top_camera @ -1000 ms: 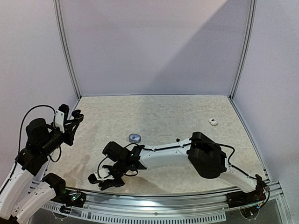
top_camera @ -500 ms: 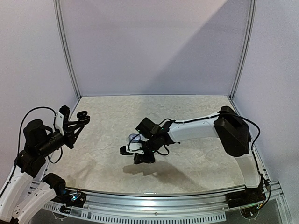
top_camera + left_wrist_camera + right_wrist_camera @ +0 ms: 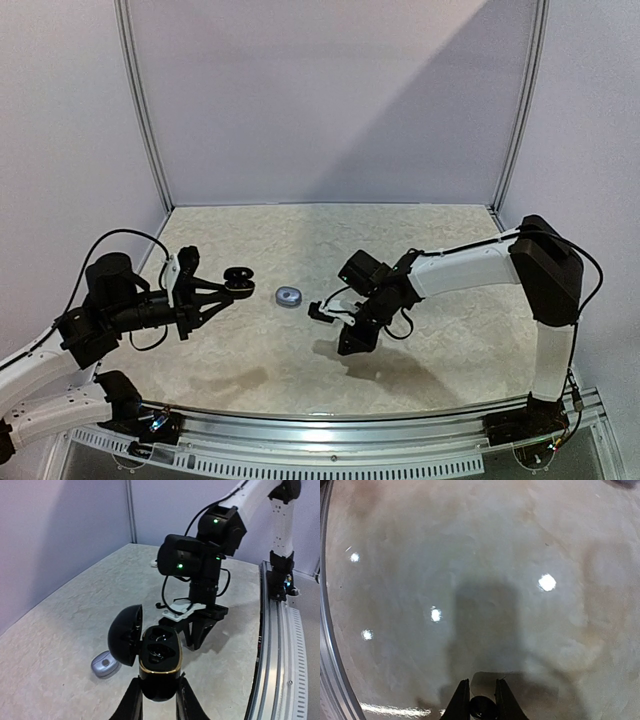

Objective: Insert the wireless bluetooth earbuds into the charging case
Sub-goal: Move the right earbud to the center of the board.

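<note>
Low at centre of the top view, the right gripper point(image 3: 350, 340) hangs over the table point(image 3: 450, 350), pinching a small black earbud point(image 3: 482, 708). Further left, the left gripper point(image 3: 230, 284) is clamped on an open black charging case point(image 3: 159, 666). Beyond, between them, lies a bluish-silver oval piece point(image 3: 288, 296).

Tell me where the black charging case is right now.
Top view, left side: the open black charging case is clamped in the left hand, above the table, just left of the small silver-blue object.
</note>
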